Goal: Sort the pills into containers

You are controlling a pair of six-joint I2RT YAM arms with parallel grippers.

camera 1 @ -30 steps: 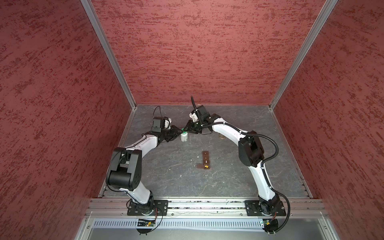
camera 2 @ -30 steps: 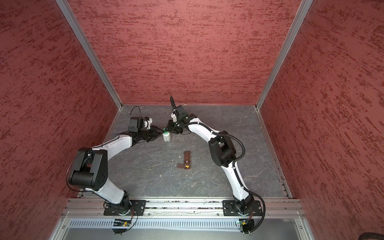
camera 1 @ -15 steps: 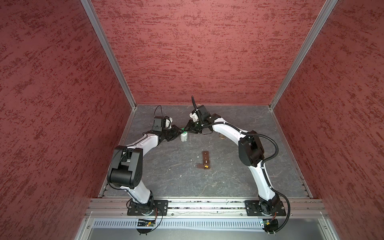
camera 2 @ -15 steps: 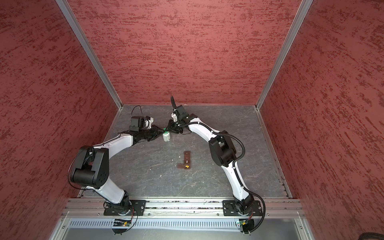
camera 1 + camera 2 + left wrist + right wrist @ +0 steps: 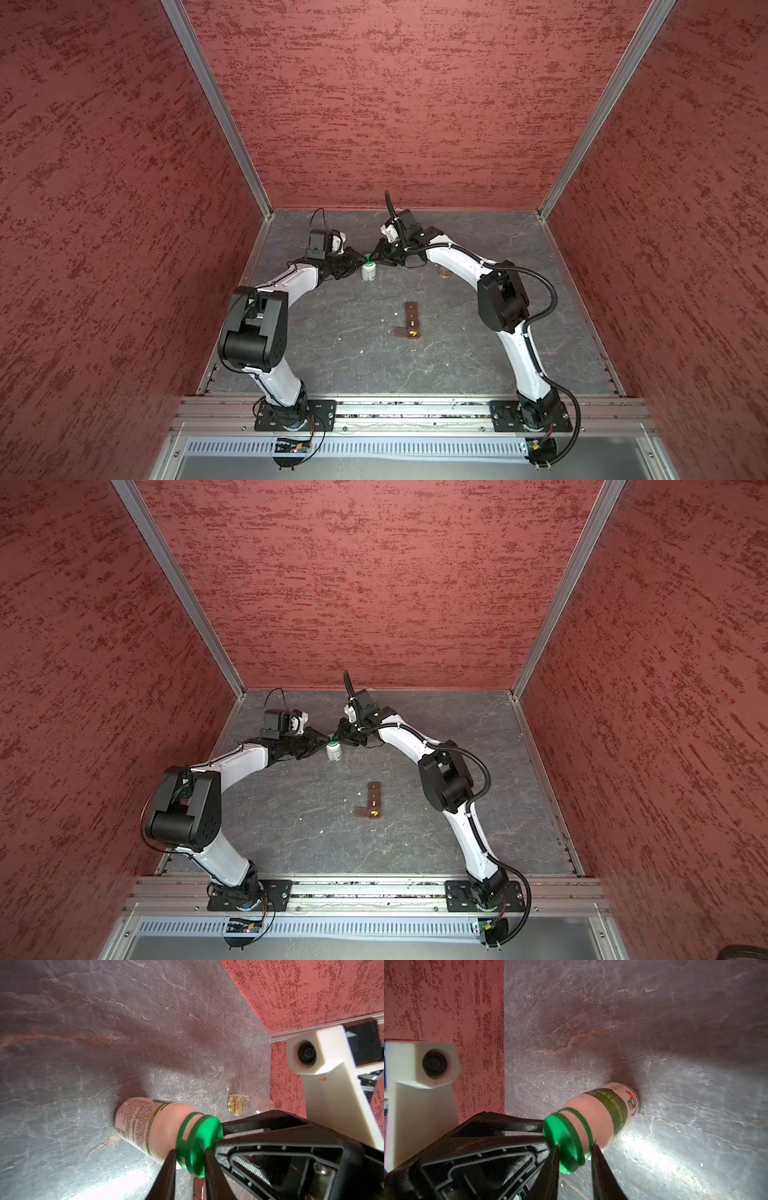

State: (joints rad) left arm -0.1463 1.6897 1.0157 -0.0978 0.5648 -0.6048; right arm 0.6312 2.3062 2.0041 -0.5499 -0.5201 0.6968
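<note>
The white bottle (image 5: 368, 272) stands upright on the table (image 5: 345, 345), toward the back, between the two arms. The left jaws, nearly closed, pinch its green cap (image 5: 195, 1142) from one side. The right jaws, just as narrow, clamp the same cap from the opposite side, as both wrist views show. A small clear bottle (image 5: 246, 1105) sits well off to its right. A brown pill organiser (image 5: 411, 322) lies well apart, nearer the front, with a yellow pill (image 5: 412, 333) in its nearest compartment.

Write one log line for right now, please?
left gripper: shut on green cap | right gripper: shut on green cap | bottle: upright
</note>
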